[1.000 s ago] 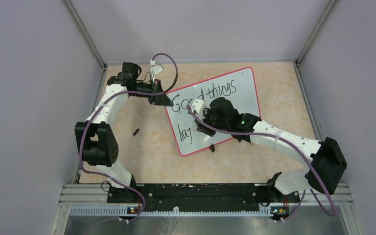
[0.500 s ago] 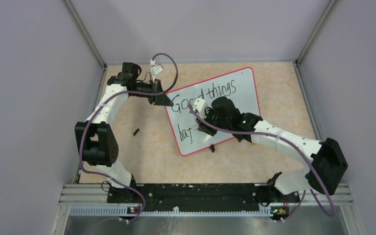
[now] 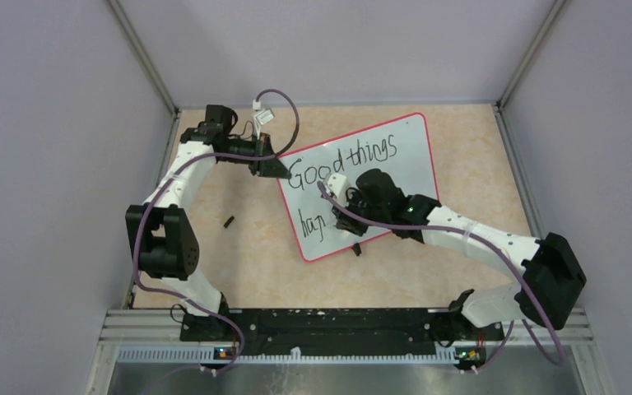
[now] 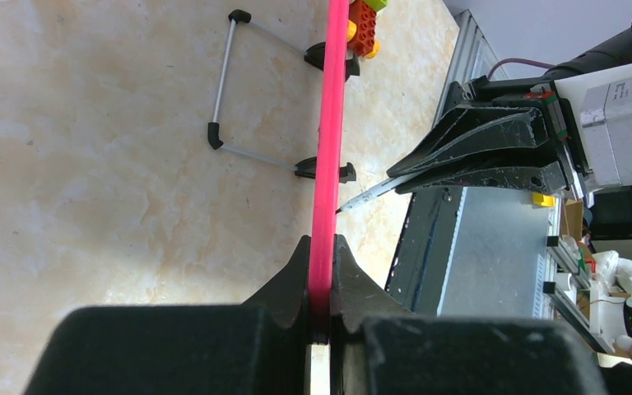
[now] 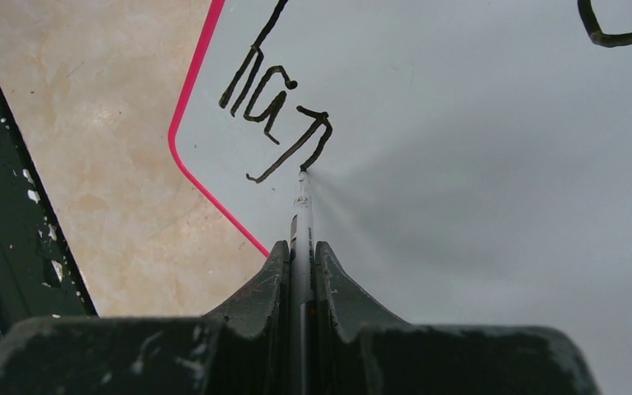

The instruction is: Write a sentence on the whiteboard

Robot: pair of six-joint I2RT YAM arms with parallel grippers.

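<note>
The whiteboard (image 3: 399,177), white with a thin red frame, stands tilted on the tan table. On it the sentence reads "Good things" (image 3: 341,162) with "hap" (image 3: 313,224) below. My left gripper (image 3: 283,169) is shut on the board's red frame (image 4: 329,123) at its far-left corner; the left wrist view shows the gripper (image 4: 321,257) on it. My right gripper (image 3: 345,220) is shut on a thin marker (image 5: 301,216). The marker's tip touches the board at the end of the last letter of the lower lettering (image 5: 271,107). The right wrist view shows this gripper (image 5: 300,251).
A small black piece (image 3: 229,221) lies on the table left of the board. The board's black feet (image 4: 325,171) and wire stand (image 4: 226,82) show in the left wrist view, with coloured toy bricks (image 4: 362,20) behind. Grey walls enclose the table (image 3: 461,132).
My right gripper has shifted slightly toward the near side while drawing. The third letter of the lower line has gained strokes and reads as "p". The left arm has not moved.
</note>
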